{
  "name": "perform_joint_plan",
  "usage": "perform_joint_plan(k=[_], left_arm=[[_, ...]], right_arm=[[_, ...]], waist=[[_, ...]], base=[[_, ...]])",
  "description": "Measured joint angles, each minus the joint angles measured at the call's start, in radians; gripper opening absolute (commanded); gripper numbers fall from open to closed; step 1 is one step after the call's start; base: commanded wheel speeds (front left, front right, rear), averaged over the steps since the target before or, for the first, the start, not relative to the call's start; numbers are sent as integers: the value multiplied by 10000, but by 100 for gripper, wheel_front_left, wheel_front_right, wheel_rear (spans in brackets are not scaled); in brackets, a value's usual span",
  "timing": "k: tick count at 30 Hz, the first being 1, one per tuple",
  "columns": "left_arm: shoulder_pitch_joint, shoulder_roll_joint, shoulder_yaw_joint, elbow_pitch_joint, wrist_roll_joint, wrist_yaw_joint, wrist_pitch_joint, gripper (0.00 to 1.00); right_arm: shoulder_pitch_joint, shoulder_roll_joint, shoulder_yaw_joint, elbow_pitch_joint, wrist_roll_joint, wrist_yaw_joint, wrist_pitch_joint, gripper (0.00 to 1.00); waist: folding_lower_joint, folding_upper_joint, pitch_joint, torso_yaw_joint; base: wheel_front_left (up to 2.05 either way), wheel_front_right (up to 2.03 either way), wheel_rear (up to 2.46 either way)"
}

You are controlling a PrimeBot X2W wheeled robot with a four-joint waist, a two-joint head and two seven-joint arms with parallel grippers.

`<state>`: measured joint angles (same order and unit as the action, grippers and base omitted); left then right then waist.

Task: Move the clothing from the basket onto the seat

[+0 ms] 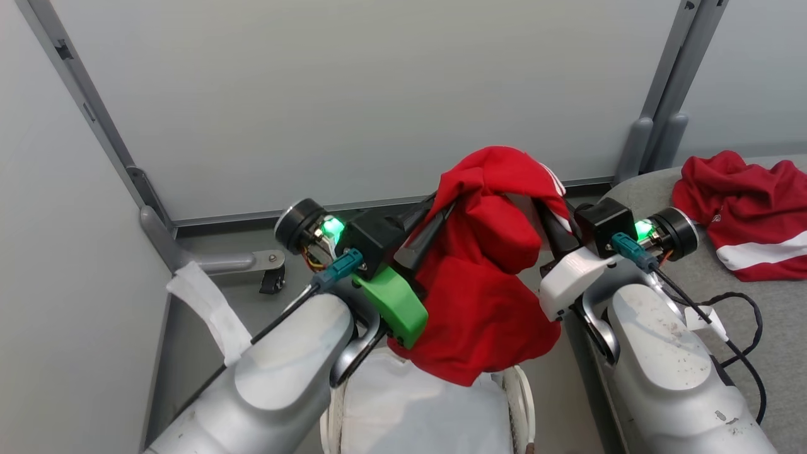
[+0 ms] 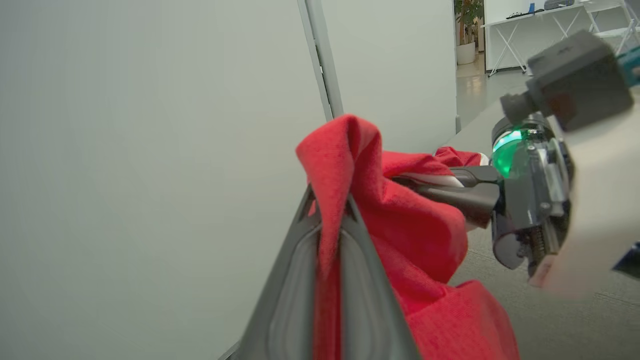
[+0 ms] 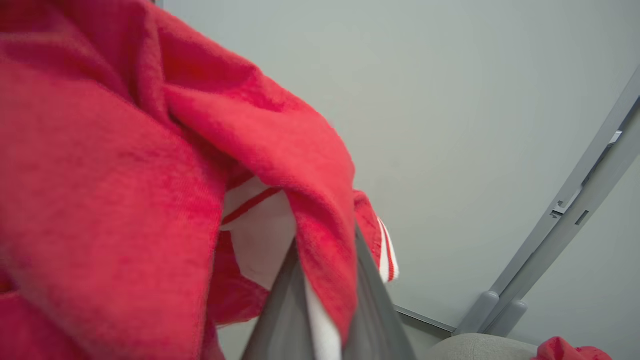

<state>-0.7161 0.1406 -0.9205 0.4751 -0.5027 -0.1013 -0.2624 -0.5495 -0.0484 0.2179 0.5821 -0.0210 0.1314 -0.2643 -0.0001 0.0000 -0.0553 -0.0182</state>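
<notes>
Red cloth with white stripes, a garment of the clothing (image 1: 485,277), is held bunched above the basket (image 1: 523,391), pinched at its upper fold by the left gripper (image 1: 441,214) and the right gripper (image 1: 550,221), both clamped on it, so that it hangs clear of the white liner (image 1: 410,407). A two-point hold is judged to suit carrying it to the seat (image 1: 782,353) at the right, where another red garment (image 1: 744,208) lies.
</notes>
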Motion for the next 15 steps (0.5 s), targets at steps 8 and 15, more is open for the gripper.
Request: perform_joint_plan(k=[8, 15], left_arm=[[1406, -286, 754, -33, 111, -40, 0, 100], [2741, -439, 1636, -44, 577, -38, -4, 100]], right_arm=[[-167, 2, -309, -276, -75, 0, 0, 0], [-245, -2, -836, -357, -485, 0, 0, 0]], waist=[[0, 0, 100, -116], [1, 0, 214, -271]], base=[[0, 0, 0], [0, 0, 0]])
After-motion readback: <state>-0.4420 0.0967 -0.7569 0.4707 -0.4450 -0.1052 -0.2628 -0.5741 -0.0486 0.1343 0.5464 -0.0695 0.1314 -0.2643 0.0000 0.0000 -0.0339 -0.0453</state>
